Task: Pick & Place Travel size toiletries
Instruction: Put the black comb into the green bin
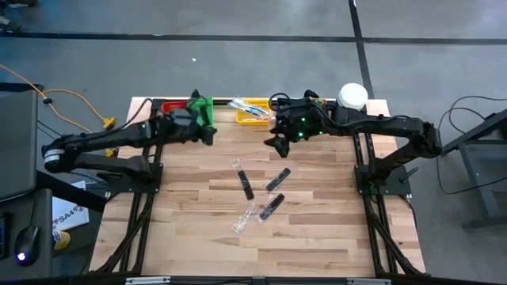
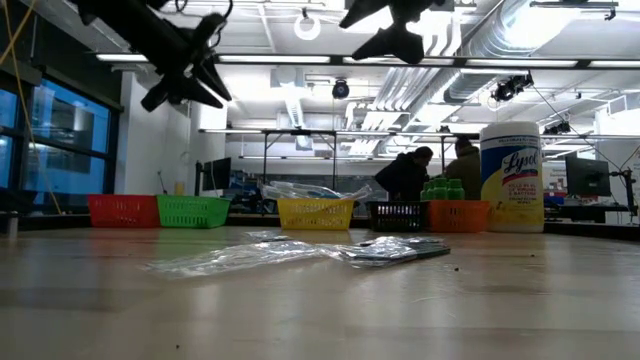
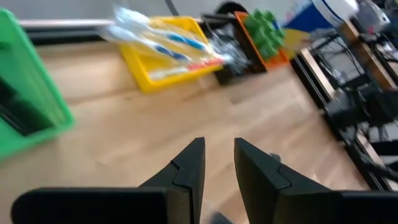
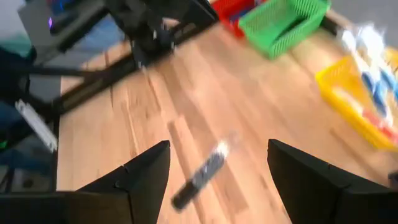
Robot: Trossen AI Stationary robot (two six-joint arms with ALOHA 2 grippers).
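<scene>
Landmark: the yellow bin [image 1: 252, 112] at the far edge of the wooden surface [image 1: 198, 229], in a row with the other bins.
Left gripper [image 1: 207, 136]: raised above the surface, toward the green bin [image 1: 200, 105] from the yellow one; jaws narrow, a slim gap between the fingers [image 3: 189, 177], nothing between them.
Right gripper [image 1: 277, 142]: raised just in front of the yellow bin on the white-jar side; jaws wide and empty.
Toiletries on the surface: slim black pieces [image 1: 276, 180] and clear-wrapped ones [image 1: 244, 219] lie scattered in front of the yellow bin, near mid-surface, apart from both grippers.
Toiletries in bins: clear-wrapped toothbrushes [image 3: 163, 42] stick out over the yellow bin's rim; small green bottles [image 2: 442, 189] sit in the orange bin [image 2: 459, 215] two bins along.
White jar [image 2: 511, 177]: upright beyond the orange bin, at the row's end.
Room: people [image 2: 405, 176] behind the bins.
</scene>
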